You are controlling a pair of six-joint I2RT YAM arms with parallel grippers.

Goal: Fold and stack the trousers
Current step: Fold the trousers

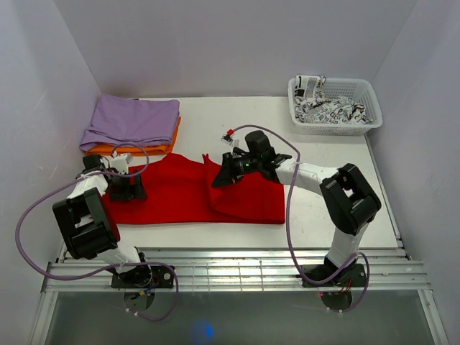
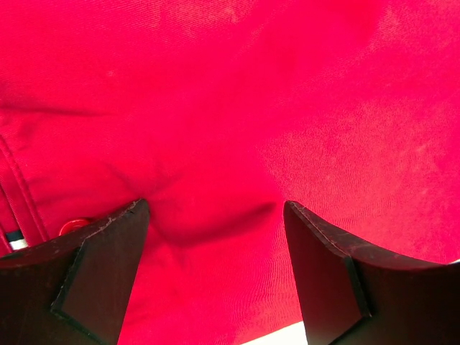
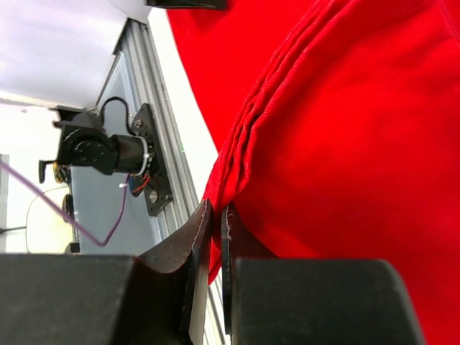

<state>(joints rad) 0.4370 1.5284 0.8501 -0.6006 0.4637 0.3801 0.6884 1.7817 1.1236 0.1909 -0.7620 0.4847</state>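
The bright red trousers (image 1: 180, 194) lie spread across the middle of the table, their right part folded over itself. My right gripper (image 1: 219, 178) is shut on a bunched edge of the trousers (image 3: 345, 144) and holds it lifted off the table near the centre. The pinched hem runs between its two closed fingers (image 3: 203, 233). At the trousers' left end, my left gripper (image 1: 128, 188) is open and pressed down onto the cloth. In its wrist view the red fabric (image 2: 230, 122) fills the picture, with a red button (image 2: 73, 226) beside the left finger.
A lilac-purple folded cloth (image 1: 133, 119) lies on an orange one (image 1: 136, 149) at the back left. At the back right stands a white basket (image 1: 334, 123) holding a black-and-white patterned cloth (image 1: 330, 108). Metal rails (image 1: 237, 269) run along the near edge.
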